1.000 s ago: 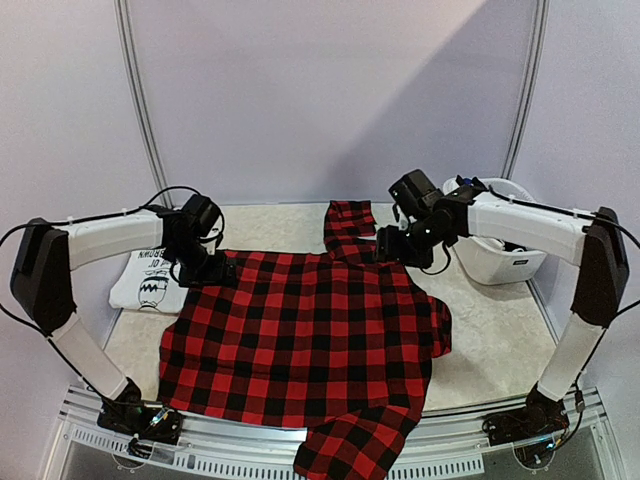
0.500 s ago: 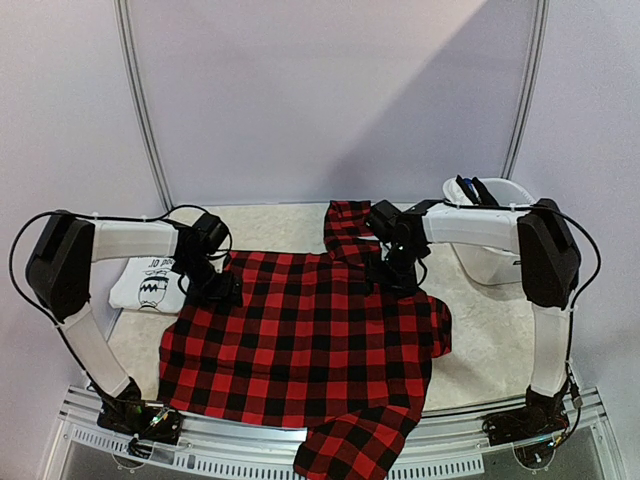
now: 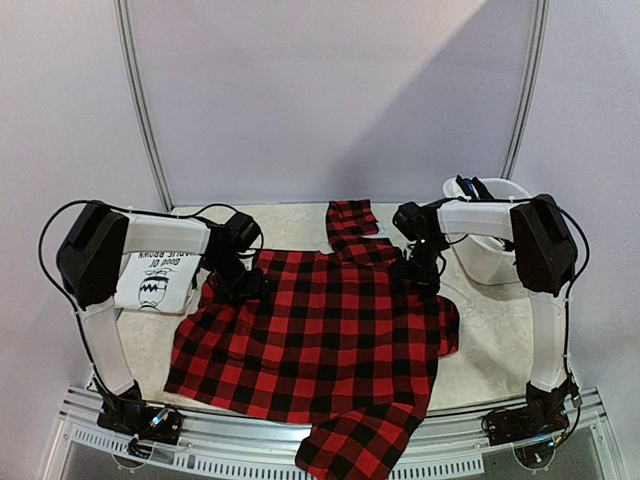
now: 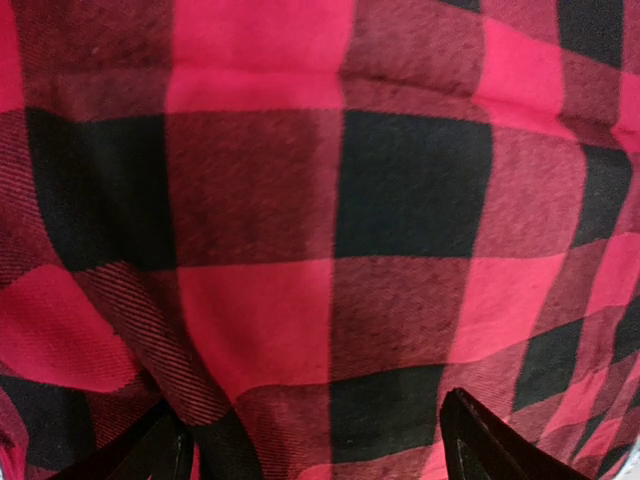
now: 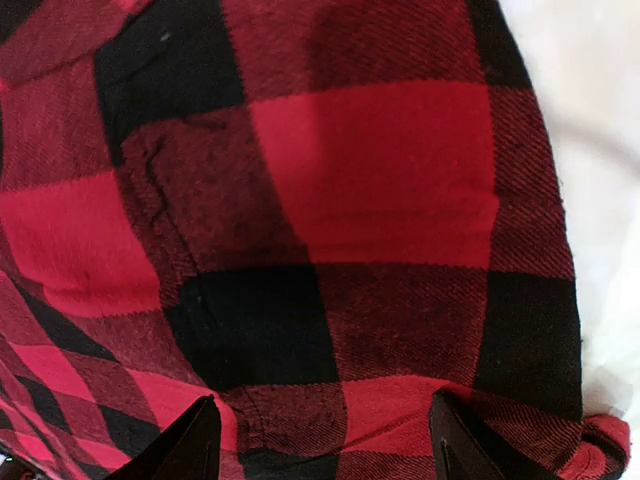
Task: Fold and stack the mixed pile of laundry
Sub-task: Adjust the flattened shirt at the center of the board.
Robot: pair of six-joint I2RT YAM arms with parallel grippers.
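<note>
Left tool [image 3: 244, 284] over plaid shirt [image 3: 320, 340]

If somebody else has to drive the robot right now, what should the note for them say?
Left gripper: open, low over the far left corner of the plaid shirt.
Right gripper: open, low over its far right corner.
Done: the white T-shirt lies folded at the left of the table.
Left: the plaid shirt is spread flat, unfolded, with one sleeve over the near edge. Fold it and stack it. Dark things poke out of the white tub.
</note>
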